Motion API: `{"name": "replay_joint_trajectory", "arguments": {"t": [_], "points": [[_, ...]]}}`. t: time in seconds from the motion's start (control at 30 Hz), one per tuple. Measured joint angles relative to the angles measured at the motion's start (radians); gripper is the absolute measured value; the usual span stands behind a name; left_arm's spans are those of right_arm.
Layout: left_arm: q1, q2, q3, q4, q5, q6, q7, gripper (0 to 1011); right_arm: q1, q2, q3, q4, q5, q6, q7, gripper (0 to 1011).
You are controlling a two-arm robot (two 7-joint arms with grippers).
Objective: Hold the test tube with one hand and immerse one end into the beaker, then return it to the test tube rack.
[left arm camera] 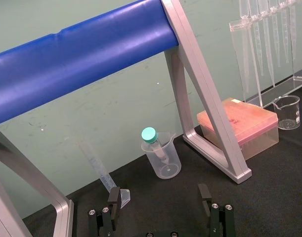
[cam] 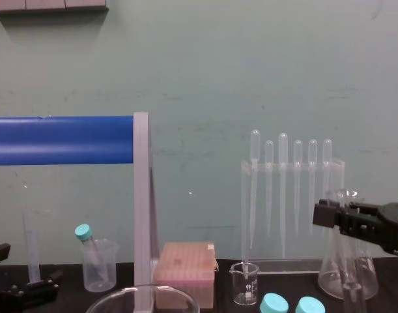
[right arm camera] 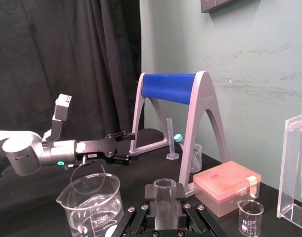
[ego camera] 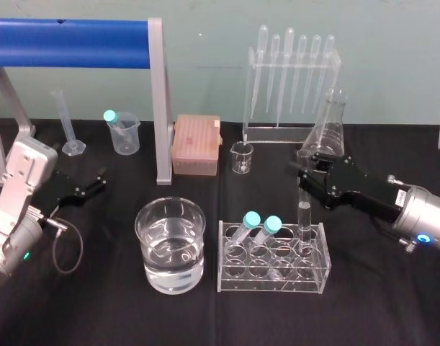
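Observation:
The clear test tube (ego camera: 304,220) stands upright with its lower end in the rear right hole of the clear rack (ego camera: 274,277). My right gripper (ego camera: 307,175) is shut on the tube's upper part. The right wrist view shows the tube (right arm camera: 164,197) clamped between both fingers (right arm camera: 150,193). The wide beaker (ego camera: 171,245), about half full of water, stands left of the rack and is also in the right wrist view (right arm camera: 91,202). My left gripper (ego camera: 97,184) rests open at the table's left, its fingers (left arm camera: 113,197) spread with nothing between them.
Two teal-capped tubes (ego camera: 252,218) lean in the rack. Behind stand a pipette stand (ego camera: 292,94), a conical flask (ego camera: 331,122), a small beaker (ego camera: 242,157) and a pink tip box (ego camera: 196,144). A blue roller frame (ego camera: 158,101), a plastic beaker (ego camera: 124,132) and a graduated cylinder (ego camera: 68,122) stand at the left.

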Motion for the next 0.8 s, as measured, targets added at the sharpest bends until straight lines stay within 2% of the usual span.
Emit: {"name": "replay_joint_trajectory", "arguments": {"t": [0.43, 0.8], "points": [[0.000, 0.000, 0.000, 0.000, 0.000, 0.000, 0.000, 1000, 0.015, -0.022, -0.019, 0.065, -0.002, -0.013, 0.028, 227], [0.000, 0.000, 0.000, 0.000, 0.000, 0.000, 0.000, 1000, 0.017, -0.022, -0.019, 0.067, -0.004, -0.012, 0.028, 227]]}}
